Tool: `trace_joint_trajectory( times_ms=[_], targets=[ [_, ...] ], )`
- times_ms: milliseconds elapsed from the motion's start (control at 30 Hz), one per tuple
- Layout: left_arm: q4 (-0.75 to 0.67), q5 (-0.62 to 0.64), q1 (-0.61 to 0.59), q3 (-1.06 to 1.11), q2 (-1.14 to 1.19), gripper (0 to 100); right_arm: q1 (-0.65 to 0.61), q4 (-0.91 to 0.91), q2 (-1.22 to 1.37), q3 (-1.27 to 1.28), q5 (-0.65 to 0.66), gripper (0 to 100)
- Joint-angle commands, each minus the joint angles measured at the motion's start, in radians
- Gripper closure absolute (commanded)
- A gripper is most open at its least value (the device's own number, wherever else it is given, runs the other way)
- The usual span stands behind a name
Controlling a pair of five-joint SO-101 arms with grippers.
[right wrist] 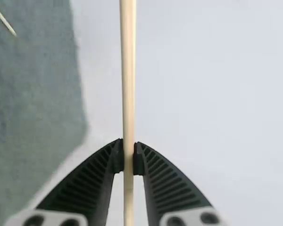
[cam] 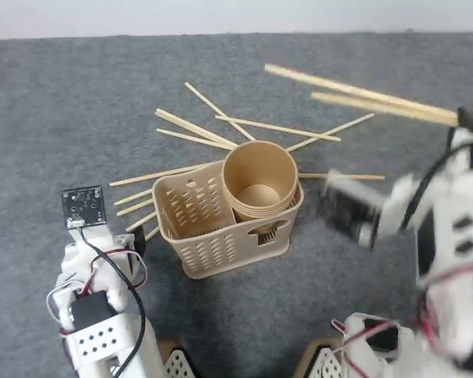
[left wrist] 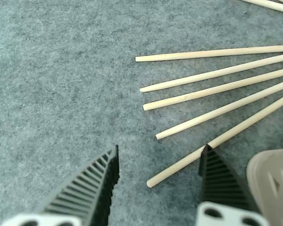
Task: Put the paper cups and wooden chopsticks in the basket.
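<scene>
Beige basket (cam: 213, 246) holds nested paper cups (cam: 259, 194), while the right gripper (right wrist: 128, 143) pinches two chopsticks (right wrist: 128, 70) and the left gripper (left wrist: 161, 151) gapes empty.

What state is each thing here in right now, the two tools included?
Basket, upright.
Paper cups, nested upright inside it.
Loose chopsticks, lying flat on the mat.
Two held chopsticks, clamped, off the mat.
Left tool, open.
Right tool, shut on those sticks.
</scene>
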Motion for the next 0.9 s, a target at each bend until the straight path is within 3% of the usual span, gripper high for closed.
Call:
trace_joint_trajectory(
  times_ms=[0,133,467,867],
  targets=[
    [-0.02,0.002,0.005,-0.004,-0.011,74,-0.013,0.099,-0.019,-0.014,0.158,99.1],
    [-0.02,0.002,0.005,-0.004,-0.011,74,-0.116,0.196,0.01,-0.014,0.247,99.1],
    [-0.02,0.002,0.005,-0.004,-0.011,74,-0.493,0.203,0.171,-0.014,0.16,99.1],
    [-0.02,0.002,0.005,-0.004,-0.011,74,-0.503,0.082,0.331,-0.018,0.164,99.1]
  ],
)
